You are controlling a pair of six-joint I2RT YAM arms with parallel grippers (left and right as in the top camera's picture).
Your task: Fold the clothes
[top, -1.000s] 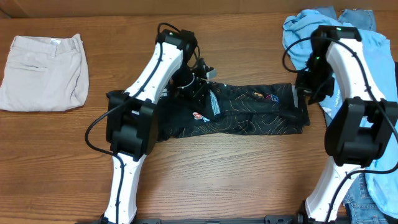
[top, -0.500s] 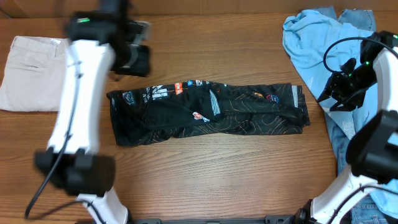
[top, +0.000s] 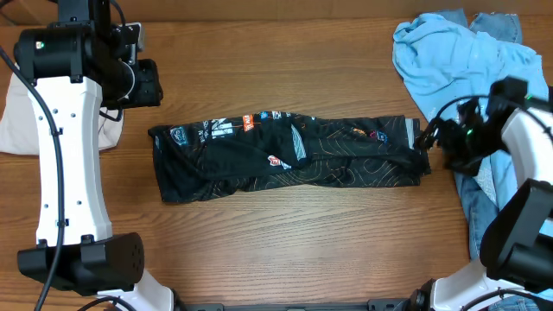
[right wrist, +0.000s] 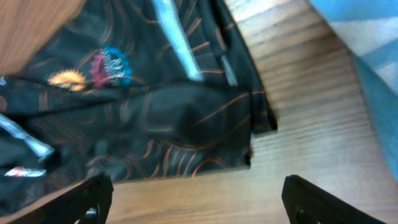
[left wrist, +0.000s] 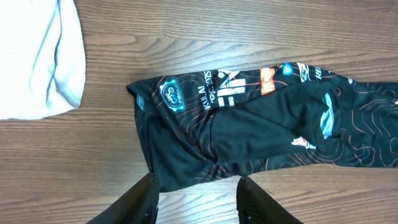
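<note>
While the left tool (left wrist: 198, 182) hangs part open and right tool (right wrist: 194, 186) wide open, empty, the black jersey (top: 285, 160) lies banded across the counter (top: 285, 259); between folds, I reckon, next grip one end, carry it over.

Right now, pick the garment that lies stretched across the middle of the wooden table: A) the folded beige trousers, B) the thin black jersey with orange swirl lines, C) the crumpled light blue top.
B: the black jersey lies lengthwise in the centre; the beige trousers sit at the overhead view's left edge, the light blue top at its upper right.
</note>
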